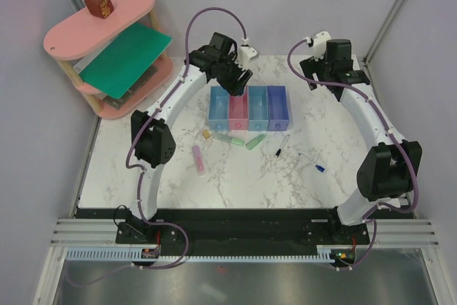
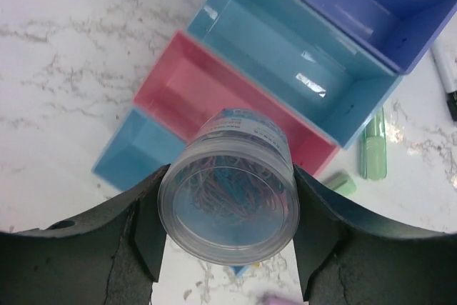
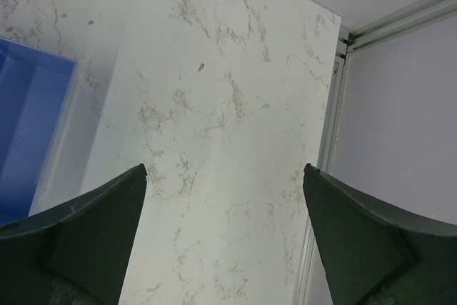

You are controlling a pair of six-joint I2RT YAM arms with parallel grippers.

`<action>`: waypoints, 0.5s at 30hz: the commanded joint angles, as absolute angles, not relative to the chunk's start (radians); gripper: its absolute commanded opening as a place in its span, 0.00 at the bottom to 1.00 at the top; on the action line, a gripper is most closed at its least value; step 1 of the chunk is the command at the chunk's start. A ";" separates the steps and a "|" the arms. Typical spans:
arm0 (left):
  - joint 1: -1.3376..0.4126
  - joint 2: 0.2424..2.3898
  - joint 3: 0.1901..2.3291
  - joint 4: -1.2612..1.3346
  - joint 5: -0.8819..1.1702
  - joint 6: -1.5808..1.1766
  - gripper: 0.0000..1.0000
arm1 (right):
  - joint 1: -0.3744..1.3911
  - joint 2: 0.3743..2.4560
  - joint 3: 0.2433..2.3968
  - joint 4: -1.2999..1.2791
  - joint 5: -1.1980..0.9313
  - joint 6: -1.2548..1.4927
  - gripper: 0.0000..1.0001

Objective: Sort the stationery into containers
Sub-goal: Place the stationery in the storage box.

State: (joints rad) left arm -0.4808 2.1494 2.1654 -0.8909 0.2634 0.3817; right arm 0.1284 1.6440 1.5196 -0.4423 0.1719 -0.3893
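Four containers stand in a row: light blue (image 1: 219, 107), pink (image 1: 238, 108), blue (image 1: 258, 107) and blue-violet (image 1: 278, 107). My left gripper (image 1: 232, 83) hangs over the light blue (image 2: 139, 151) and pink (image 2: 214, 98) containers, shut on a clear round tub (image 2: 228, 191) of coloured clips. In front of the row lie a pink stick (image 1: 198, 158), a yellow piece (image 1: 206, 134), two green sticks (image 1: 230, 138) (image 1: 255, 141), a black pen (image 1: 280, 149) and a blue-tipped pen (image 1: 312, 163). My right gripper (image 3: 225, 169) stands open over bare marble at the back right, the blue-violet container (image 3: 28, 126) to its left.
A pink oval shelf (image 1: 100, 23) at the back left carries a brown block (image 1: 98, 3) and a green sheet (image 1: 125, 58). Grey walls close in the table. A metal frame rail (image 3: 332, 105) runs along the right edge.
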 commanded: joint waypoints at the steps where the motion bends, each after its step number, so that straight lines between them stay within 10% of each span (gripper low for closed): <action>1: -0.514 2.258 2.318 -0.899 0.252 0.374 0.31 | 0.092 1.588 1.497 -0.437 0.153 -0.387 0.98; 15: -0.540 2.405 2.359 -0.819 0.131 0.410 0.31 | 0.034 1.552 1.460 -0.437 0.115 -0.384 0.98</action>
